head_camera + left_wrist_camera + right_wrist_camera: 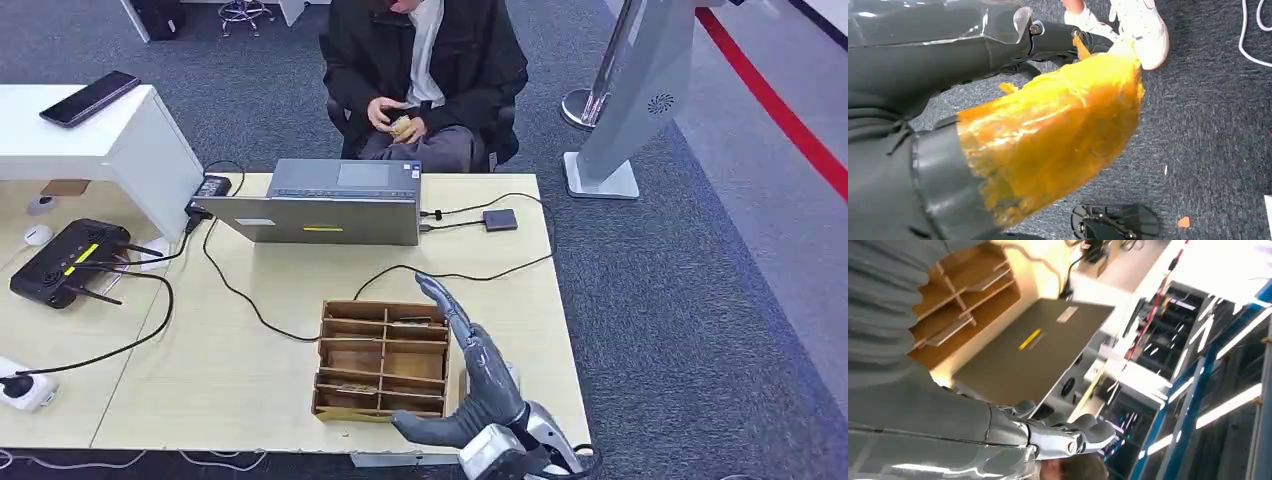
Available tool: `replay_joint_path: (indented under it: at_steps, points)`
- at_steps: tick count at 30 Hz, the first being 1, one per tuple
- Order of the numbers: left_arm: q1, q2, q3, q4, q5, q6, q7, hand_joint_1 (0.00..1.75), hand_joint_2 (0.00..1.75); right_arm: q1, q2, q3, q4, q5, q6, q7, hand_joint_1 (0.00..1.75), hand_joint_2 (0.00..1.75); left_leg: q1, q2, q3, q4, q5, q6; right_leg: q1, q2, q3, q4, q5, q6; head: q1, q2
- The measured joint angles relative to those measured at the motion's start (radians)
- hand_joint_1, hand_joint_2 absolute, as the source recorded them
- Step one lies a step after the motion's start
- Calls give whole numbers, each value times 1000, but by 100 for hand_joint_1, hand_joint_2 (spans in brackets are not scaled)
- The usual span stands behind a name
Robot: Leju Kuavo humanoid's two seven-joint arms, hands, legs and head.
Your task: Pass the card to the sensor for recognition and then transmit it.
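The right hand (478, 372) has glossy dark-grey fingers, a silver wrist and a grey ribbed cover.

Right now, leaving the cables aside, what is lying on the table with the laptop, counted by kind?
Laptop: 1
Wooden divided tray: 1
Small black box on a cable: 1
Black power brick: 1
Total: 4
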Motion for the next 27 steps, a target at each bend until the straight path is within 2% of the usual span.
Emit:
replay_joint_path:
  at_steps: [15, 20, 27]
  points:
    - [0, 0, -8, 0, 10, 0, 10, 0, 0, -46, -6, 35, 50, 321, -148, 124, 0, 175, 0, 0, 0, 0, 0, 0, 0, 0, 0, 0, 0, 0, 0, 0]
    - [0, 0, -8, 0, 10, 0, 10, 0, 0, -56, -8, 45, 65, 349, -160, 137, 0, 175, 0, 0, 0, 0, 0, 0, 0, 0, 0, 0, 0, 0, 0, 0]
    - [0, -1, -11, 0, 18, 0, 16, 0, 0, -92, -11, 68, 98, 522, -203, 225, 0, 175, 0, 0, 0, 0, 0, 0, 0, 0, 0, 0, 0, 0, 0, 0]
